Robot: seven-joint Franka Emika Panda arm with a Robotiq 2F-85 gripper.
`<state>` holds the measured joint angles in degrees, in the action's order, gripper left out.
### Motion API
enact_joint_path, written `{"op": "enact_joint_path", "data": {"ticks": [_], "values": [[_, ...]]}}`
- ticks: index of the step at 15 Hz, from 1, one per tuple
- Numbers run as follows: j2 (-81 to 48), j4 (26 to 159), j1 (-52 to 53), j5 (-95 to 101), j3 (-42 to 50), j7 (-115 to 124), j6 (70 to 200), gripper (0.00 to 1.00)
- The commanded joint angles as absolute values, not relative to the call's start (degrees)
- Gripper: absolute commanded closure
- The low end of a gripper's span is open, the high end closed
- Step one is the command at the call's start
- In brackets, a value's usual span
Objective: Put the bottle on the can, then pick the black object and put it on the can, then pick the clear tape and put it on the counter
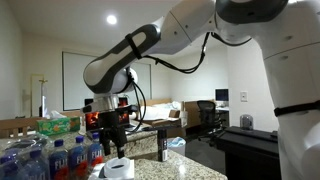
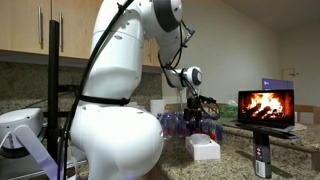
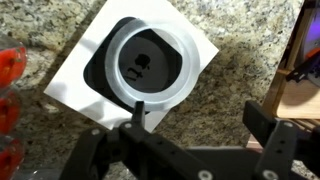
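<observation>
In an exterior view, you are hovering the black gripper [image 1: 112, 145] above a white square base [image 1: 120, 168]. In the wrist view, its 2 jaws are standing wide and empty, lining up to straddle the whitish translucent ring of clear tape [image 3: 113, 70] lying there.

1. A speckled granite counter [image 3: 250, 40] carries everything.
2. In the wrist view, a white square box [image 3: 72, 82] lies flat on it, spreading from the centre toward 10 o'clock. Red-labelled water bottles [image 3: 8, 65] crowd the 9 o'clock edge.
3. In an exterior view, an open laptop [image 2: 265, 108] stands at 3 o'clock, and the slim dark bottle [image 2: 262, 158] stands upright at 4 o'clock.
</observation>
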<state>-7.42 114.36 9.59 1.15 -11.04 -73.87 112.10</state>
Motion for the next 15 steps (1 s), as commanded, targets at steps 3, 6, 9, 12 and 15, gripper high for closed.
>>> {"op": "enact_joint_path", "data": {"ticks": [3, 6, 9, 12, 15], "values": [[-2.2, 124.5, 9.8, 0.6, -11.6, -70.7, 117.5, 0.0], [-1.4, 128.0, 10.1, -0.3, -11.6, -66.2, 122.3, 0.0], [-2.0, 129.7, 9.9, -2.5, -11.4, -60.3, 129.5, 0.0], [-1.9, 131.3, 9.9, -4.0, -11.3, -54.6, 136.7, 0.0], [-2.8, 131.7, 10.2, -2.6, -11.3, -46.9, 142.3, 0.0]]}}
